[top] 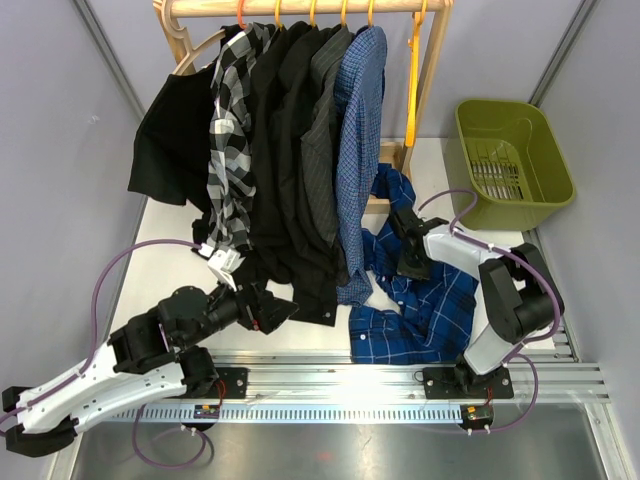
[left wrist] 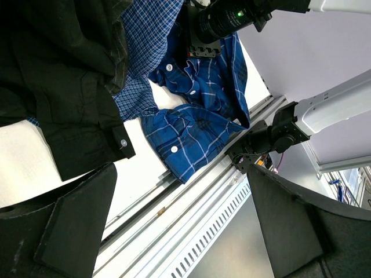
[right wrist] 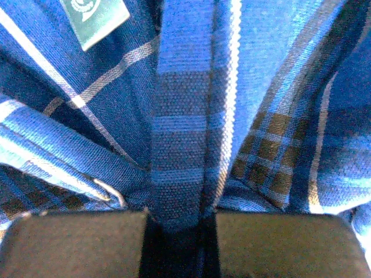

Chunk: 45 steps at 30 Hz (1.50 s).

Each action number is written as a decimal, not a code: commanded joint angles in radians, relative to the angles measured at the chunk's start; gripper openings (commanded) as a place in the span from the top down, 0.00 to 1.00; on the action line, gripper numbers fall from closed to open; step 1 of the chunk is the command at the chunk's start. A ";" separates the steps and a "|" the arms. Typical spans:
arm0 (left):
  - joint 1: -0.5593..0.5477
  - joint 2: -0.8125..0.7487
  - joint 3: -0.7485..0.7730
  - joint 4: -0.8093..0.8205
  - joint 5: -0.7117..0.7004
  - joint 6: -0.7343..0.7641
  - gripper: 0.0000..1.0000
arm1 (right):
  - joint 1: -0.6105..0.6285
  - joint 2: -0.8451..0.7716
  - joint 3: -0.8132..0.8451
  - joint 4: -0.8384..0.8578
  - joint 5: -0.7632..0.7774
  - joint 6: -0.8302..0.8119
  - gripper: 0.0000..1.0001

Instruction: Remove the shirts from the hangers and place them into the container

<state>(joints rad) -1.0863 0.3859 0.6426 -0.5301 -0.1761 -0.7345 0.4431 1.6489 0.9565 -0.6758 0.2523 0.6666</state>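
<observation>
A dark blue windowpane plaid shirt (top: 420, 305) lies crumpled on the table, off its hanger. My right gripper (top: 412, 262) presses into its upper part. In the right wrist view the right gripper (right wrist: 179, 234) is shut on a raised fold of the plaid cloth (right wrist: 179, 145). Several more shirts (top: 300, 150) hang from orange hangers (top: 312, 12) on the rack: black-and-white plaid, black, charcoal and lighter blue check. One bare orange hanger (top: 413, 95) hangs at the rack's right end. My left gripper (top: 262, 310) is open beside the black shirt's hem (left wrist: 87, 133), holding nothing. The olive-green container (top: 540, 135) stands at the back right.
The pale wooden rack (top: 300, 6) spans the back of the table, its right post (top: 432, 70) next to the container. A slotted metal rail (top: 380, 380) runs along the near edge. Grey walls close both sides.
</observation>
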 commanded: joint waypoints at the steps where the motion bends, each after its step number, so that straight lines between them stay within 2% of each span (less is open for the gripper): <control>1: -0.004 -0.015 -0.008 0.021 0.001 -0.008 0.01 | 0.003 -0.055 0.008 -0.048 0.132 0.050 1.00; 6: -0.006 -0.019 0.006 0.006 0.004 -0.006 0.01 | -0.026 -0.312 0.117 -0.235 0.410 0.077 1.00; 8: -0.006 -0.018 0.008 0.004 0.004 -0.006 0.01 | -0.079 -0.386 0.192 -0.284 0.476 0.048 1.00; 9: -0.006 -0.018 0.008 0.007 0.006 -0.005 0.01 | -0.105 -0.447 0.215 -0.280 0.481 -0.008 1.00; 12: -0.007 -0.004 0.009 0.027 0.018 -0.002 0.01 | -0.219 -0.494 0.321 -0.268 0.487 -0.096 1.00; 15: -0.006 0.019 0.017 0.045 0.030 0.006 0.01 | -0.323 -0.466 0.424 -0.255 0.473 -0.151 1.00; 18: -0.006 0.047 0.038 0.050 0.038 0.015 0.01 | -0.417 -0.428 0.530 -0.239 0.452 -0.134 1.00; 22: -0.006 0.080 0.083 0.041 0.049 0.029 0.01 | -0.464 -0.382 0.677 -0.116 0.384 -0.143 1.00; 24: -0.007 0.091 0.107 0.032 0.058 0.032 0.01 | -0.468 -0.300 0.827 -0.085 0.380 -0.185 1.00; 25: -0.006 0.094 0.120 0.025 0.058 0.032 0.01 | -0.475 -0.260 0.969 -0.088 0.363 -0.206 1.00; 27: -0.007 0.093 0.133 0.015 0.058 0.030 0.01 | -0.481 -0.131 1.130 -0.100 0.343 -0.235 1.00; 28: -0.007 0.091 0.138 0.010 0.056 0.027 0.01 | -0.489 -0.091 1.285 -0.103 0.332 -0.245 1.00; 29: -0.009 0.084 0.141 0.002 0.056 0.024 0.01 | -0.495 -0.051 1.351 -0.099 0.309 -0.265 1.00; 31: -0.009 0.074 0.149 -0.008 0.049 0.020 0.01 | -0.506 0.038 1.503 -0.039 0.274 -0.274 1.00; 33: -0.007 0.054 0.155 -0.027 0.040 0.014 0.01 | -0.530 0.098 1.564 0.022 0.222 -0.285 1.00; 37: -0.009 0.030 0.163 -0.048 0.038 0.001 0.01 | -0.549 0.129 1.576 0.333 0.194 -0.318 1.00; 39: -0.007 0.021 0.160 -0.057 0.032 -0.003 0.01 | -0.572 0.152 1.573 0.430 0.165 -0.294 1.00; 42: -0.009 0.013 0.149 -0.057 0.035 -0.012 0.01 | -0.604 0.179 1.556 0.704 0.088 -0.236 1.00; 44: -0.009 0.007 0.131 -0.050 0.038 -0.022 0.01 | -0.618 0.215 1.626 0.778 0.045 -0.194 1.00; 45: -0.007 0.005 0.124 -0.047 0.036 -0.025 0.01 | -0.627 0.279 1.744 0.804 0.039 -0.187 1.00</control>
<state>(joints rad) -1.0901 0.4072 0.7681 -0.6014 -0.1429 -0.7414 -0.1558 1.8606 2.5118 -0.2199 0.3820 0.4198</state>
